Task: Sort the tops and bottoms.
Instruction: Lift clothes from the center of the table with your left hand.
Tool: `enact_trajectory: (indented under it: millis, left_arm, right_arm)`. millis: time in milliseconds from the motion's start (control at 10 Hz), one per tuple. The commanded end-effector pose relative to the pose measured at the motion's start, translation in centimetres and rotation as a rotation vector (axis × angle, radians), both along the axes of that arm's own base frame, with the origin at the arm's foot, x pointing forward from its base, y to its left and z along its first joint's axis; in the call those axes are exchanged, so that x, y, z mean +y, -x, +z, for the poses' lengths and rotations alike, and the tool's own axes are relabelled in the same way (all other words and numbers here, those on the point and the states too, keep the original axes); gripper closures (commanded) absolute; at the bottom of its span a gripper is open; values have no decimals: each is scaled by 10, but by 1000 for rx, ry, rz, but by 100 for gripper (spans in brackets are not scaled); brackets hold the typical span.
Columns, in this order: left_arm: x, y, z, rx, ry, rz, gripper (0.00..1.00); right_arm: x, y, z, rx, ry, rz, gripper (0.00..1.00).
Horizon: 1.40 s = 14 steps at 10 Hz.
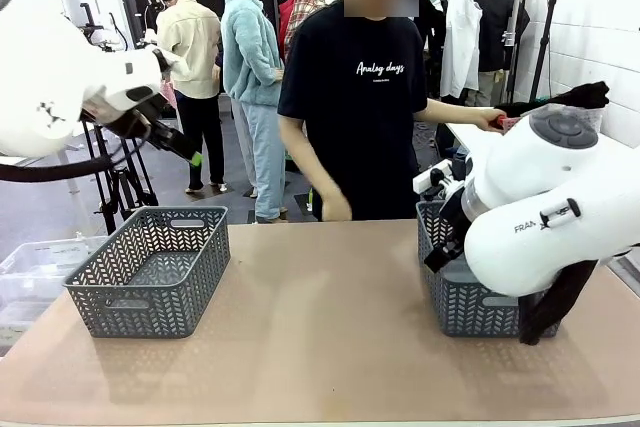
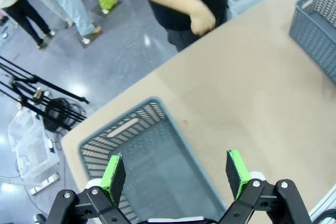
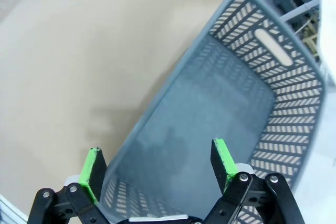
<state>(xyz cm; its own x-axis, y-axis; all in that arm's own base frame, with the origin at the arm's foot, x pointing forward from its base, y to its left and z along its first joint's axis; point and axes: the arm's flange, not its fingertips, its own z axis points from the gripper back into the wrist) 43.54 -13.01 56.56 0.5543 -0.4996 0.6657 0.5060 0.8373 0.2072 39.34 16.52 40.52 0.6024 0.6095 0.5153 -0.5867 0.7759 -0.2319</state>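
A heap of black fabric (image 1: 578,97), which may be the bottoms, lies off the table at the far right. The person's hand (image 1: 490,119) reaches to it, and a bit of red shows there. I cannot make out the tops. My left gripper (image 2: 176,174) hangs open and empty above the left grey lattice basket (image 2: 126,129). In the front view this gripper (image 1: 190,154) is raised at the upper left. My right gripper (image 3: 160,163) hangs open and empty over the right grey lattice basket (image 3: 273,45). Both baskets hold nothing.
In the front view the left basket (image 1: 150,272) and the right basket (image 1: 460,292) stand on a tan table (image 1: 320,327). My bulky right arm (image 1: 550,207) covers part of the right basket. The person's other hand (image 1: 335,207) hangs at the table's far edge.
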Motion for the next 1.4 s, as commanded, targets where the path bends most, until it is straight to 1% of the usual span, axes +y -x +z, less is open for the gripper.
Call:
enact_trajectory:
  millis: [0, 100, 300, 400, 500, 600, 700, 800, 1000, 1100, 1200, 1300]
  left_arm:
    - [-7, -7, -21, 87, 30, -45, 0]
    - [-14, -7, -35, 132, 22, -47, 0]
    - [-18, 7, -58, 191, 0, -67, 0]
    - [-15, 20, -74, 235, -9, -77, 0]
    - [-6, 36, -89, 261, 16, -58, 0]
    - [6, 51, -101, 270, 51, -35, 0]
    - [12, 63, -101, 277, 88, -40, 0]
    - [14, 72, -96, 273, 88, -51, 0]
    - [14, 78, -90, 244, 89, -41, 0]
    - [17, 76, -89, 250, 82, -36, 0]
    - [8, 58, -78, 251, 73, -20, 0]
    - [8, 58, -78, 251, 73, -20, 0]
  right_arm:
    - [13, -4, 17, -33, 34, -22, 0]
    - [18, -3, 28, -48, 42, -7, 0]
    - [31, -6, 39, -44, 8, 18, 0]
    - [32, -5, 40, -34, -15, 25, 0]
    - [27, -3, 42, -18, -50, 32, 0]
    - [20, 1, 43, -11, -76, 40, 0]
    - [17, 3, 43, -7, -86, 45, 0]
    - [15, 4, 45, -5, -86, 43, 0]
    - [15, 6, 47, 3, -77, 34, 0]
    - [25, -2, 44, -21, -77, 16, 0]
    - [25, -2, 44, -21, -77, 16, 0]
    - [25, -2, 44, -21, -77, 16, 0]
